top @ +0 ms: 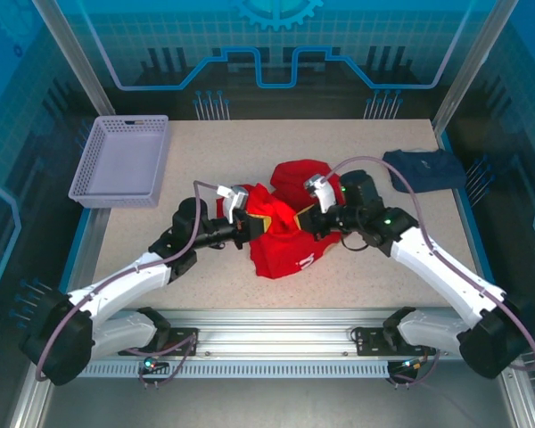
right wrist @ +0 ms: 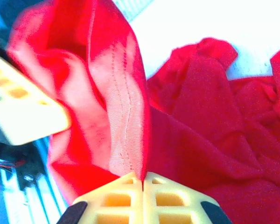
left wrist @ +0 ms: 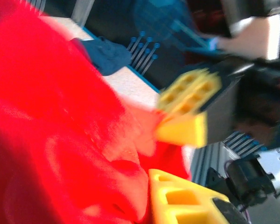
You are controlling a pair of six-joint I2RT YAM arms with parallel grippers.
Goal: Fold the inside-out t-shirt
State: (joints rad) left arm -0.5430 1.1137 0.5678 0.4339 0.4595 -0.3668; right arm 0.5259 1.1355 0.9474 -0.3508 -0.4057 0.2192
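Right tool (right wrist: 143, 179) is clamped fully shut on a stitched seam of the inside-out t-shirt (top: 281, 250), which lies bunched in a red heap at the centre of the worktop (top: 223, 290). Left tool (left wrist: 156, 154) shows its yellow fingers (left wrist: 189, 100) apart with red cloth crowding the gap, but that wrist view is blurred and I cannot tell whether it truly grips. Both arms reach in from the lower corners of the overhead frame, tools facing each other across the heap.
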